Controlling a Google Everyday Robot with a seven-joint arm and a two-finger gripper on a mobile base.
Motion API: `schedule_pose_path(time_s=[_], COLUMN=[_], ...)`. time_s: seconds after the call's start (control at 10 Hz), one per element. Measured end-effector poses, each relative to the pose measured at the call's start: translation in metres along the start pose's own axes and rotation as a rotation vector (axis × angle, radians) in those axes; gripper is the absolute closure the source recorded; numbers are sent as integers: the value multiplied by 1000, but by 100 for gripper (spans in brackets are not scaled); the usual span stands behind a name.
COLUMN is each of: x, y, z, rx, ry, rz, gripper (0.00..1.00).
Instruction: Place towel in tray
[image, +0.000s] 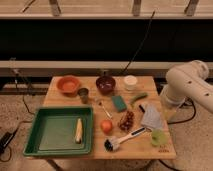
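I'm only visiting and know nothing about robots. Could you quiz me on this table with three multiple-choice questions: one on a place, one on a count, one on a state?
1. Where does the grey towel lie?
A on the floor
B hanging from a rail
C on the right part of the table, beside the grapes

2. How many bowls stand on the table?
A one
B two
C four

3. What does the green tray hold?
A one yellow item
B nothing
C the towel

Answers:
1 C: the towel lies flat just right of the grapes.
2 B: an orange bowl and a dark red bowl stand at the back.
3 A: only the yellow item is inside; the towel is not yet there.

The gripper is in sight at the end of the white arm, above the table's right edge.
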Motion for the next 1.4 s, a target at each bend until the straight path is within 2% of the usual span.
schedule_pose_path(time_s=[1.3, 1.4], x=[0, -3], y=[0, -3], z=[0, 3], rx=[2, 10], ry=[-1, -13], rz=[-3, -21], gripper=[35, 35])
